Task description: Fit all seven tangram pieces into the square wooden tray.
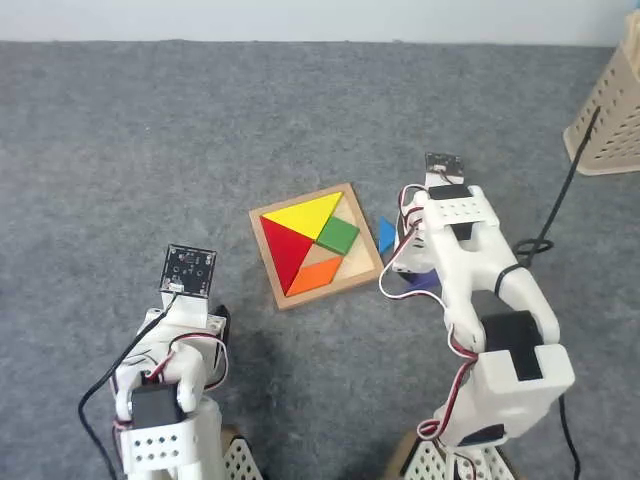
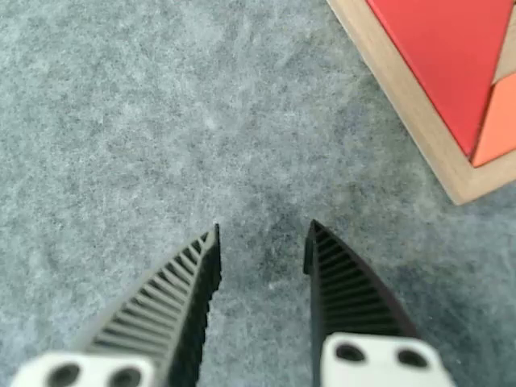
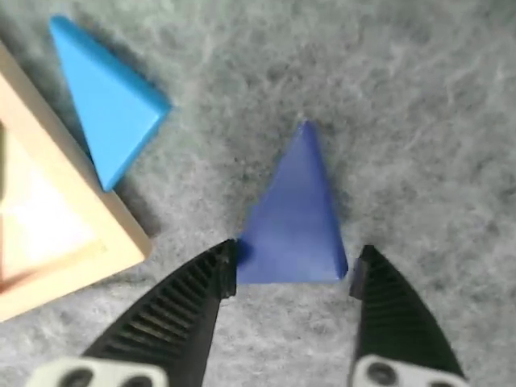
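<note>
While the right gripper (image 3: 294, 272) hangs with jaws apart, the dark blue triangle (image 3: 294, 222) lies on the table (image 3: 419, 97), its base between them. Beyond it, the light blue triangle (image 3: 109, 117) rests beside the wooden tray (image 3: 113, 234).

pale wooden tray (image 2: 409, 97); yellow triangle (image 1: 300, 215), red triangle (image 1: 283, 252), green square (image 1: 338, 236), orange piece (image 1: 315, 274); light blue triangle (image 3: 109, 105), dark blue triangle (image 3: 294, 218); mottled grey mat (image 1: 150, 130).

High overview; close downward wrist views; tray (image 1: 269, 262) shared
</note>
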Robot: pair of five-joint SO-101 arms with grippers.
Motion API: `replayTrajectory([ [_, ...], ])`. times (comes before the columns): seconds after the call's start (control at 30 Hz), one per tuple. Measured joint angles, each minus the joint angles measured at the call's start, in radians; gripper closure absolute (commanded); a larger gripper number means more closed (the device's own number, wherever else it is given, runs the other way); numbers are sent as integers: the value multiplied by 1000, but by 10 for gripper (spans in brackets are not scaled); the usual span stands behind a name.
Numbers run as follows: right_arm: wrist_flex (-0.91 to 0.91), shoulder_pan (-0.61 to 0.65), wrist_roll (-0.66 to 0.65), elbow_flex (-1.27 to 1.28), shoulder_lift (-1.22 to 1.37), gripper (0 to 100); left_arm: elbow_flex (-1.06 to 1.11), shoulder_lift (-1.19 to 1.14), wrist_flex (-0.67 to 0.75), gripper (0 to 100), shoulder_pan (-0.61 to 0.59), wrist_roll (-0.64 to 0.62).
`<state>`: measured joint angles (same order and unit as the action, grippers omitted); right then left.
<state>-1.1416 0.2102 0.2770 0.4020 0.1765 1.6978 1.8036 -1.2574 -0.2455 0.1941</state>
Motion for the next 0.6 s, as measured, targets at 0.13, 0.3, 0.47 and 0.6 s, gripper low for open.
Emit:
replayTrajectory([
  [0.13, 12, -9, 0, 0, 0, 854, 0, 0, 0, 832, 0, 0],
  [0.3, 14, -9, 0, 0, 0, 855, 0, 0, 0, 832, 0, 0],
  [0.47, 21, 0, 0, 0, 0, 888, 0, 0, 0, 832, 0, 0],
  [0.6, 21, -2, 0, 0, 2, 953, 0, 0, 0, 832, 0, 0],
])
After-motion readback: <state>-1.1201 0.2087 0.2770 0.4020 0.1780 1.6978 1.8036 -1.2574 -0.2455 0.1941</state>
